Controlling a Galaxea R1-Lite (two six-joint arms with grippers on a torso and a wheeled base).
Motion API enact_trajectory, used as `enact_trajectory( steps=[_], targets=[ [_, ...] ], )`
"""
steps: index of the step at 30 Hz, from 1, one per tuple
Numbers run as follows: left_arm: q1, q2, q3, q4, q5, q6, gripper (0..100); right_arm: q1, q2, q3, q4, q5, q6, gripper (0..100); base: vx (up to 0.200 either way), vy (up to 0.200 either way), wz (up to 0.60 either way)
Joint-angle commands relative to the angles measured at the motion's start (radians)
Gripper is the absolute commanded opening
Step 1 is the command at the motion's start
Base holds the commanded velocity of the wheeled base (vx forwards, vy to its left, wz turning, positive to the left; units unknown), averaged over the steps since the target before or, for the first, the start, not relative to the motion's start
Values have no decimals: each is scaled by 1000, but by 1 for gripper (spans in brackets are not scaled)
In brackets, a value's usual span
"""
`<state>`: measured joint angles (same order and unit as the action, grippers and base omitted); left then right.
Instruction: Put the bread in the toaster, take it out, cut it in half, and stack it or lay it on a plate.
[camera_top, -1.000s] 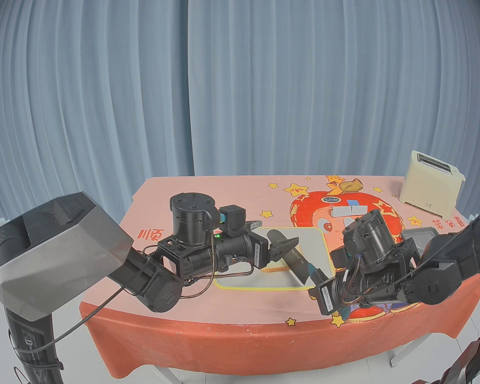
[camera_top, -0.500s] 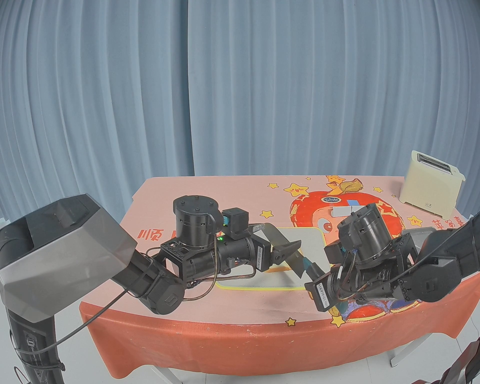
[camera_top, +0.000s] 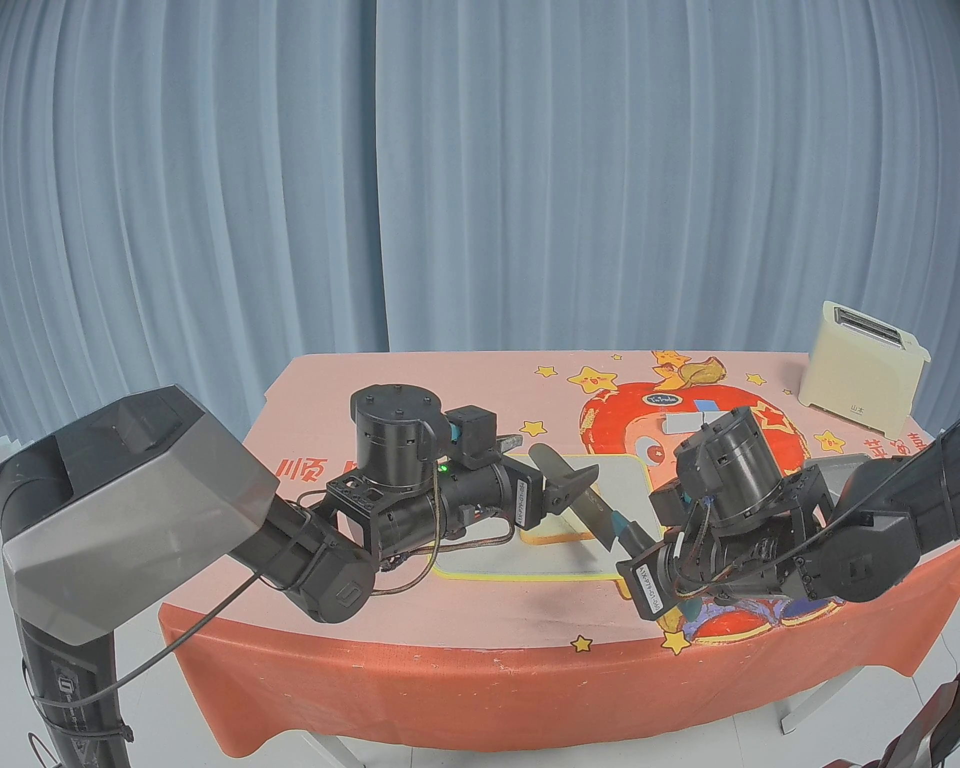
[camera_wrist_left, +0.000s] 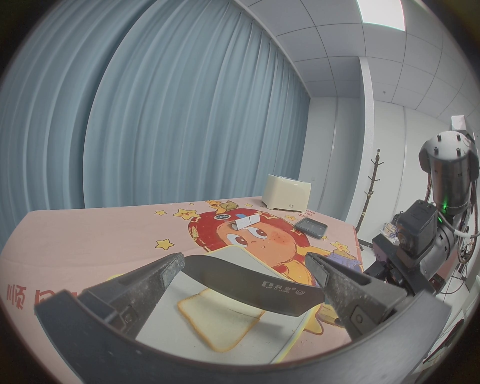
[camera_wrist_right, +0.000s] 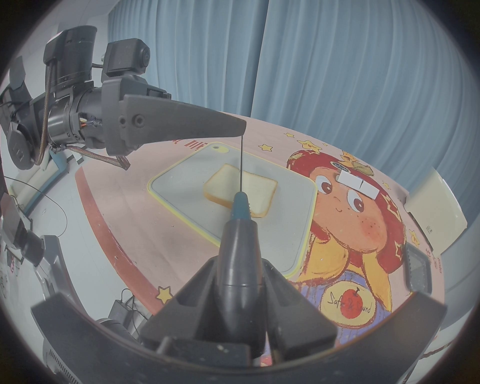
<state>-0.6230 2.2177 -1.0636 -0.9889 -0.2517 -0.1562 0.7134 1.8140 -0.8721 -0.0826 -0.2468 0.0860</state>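
While the right gripper (camera_wrist_right: 241, 272) clamps the knife (camera_wrist_left: 250, 289) by its handle, the blade hangs between the wide-open, empty fingers of the left gripper (camera_wrist_left: 244, 261), above the bread (camera_wrist_left: 220, 320) lying on the cutting board (camera_wrist_right: 185, 195). A downward stroke could strike a finger or drag the unpinned slice askew.

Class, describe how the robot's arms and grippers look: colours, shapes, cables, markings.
Both arms are black, with drum-shaped joints and thin dark cables looping alongside. The left gripper and right gripper have dark, tapered fingers and a white label strip at the base.
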Motion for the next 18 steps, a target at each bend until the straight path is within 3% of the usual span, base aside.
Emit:
enact_trajectory(
  steps=[1,18],
  targets=[
    [0,19,-2,0,0,-2,100,11,5,1,1,-5,-2,0,0,0,0],
    [-3,23,-1,3,0,0,100,24,16,35,0,-16,0,0,0,0,0]
  ],
)
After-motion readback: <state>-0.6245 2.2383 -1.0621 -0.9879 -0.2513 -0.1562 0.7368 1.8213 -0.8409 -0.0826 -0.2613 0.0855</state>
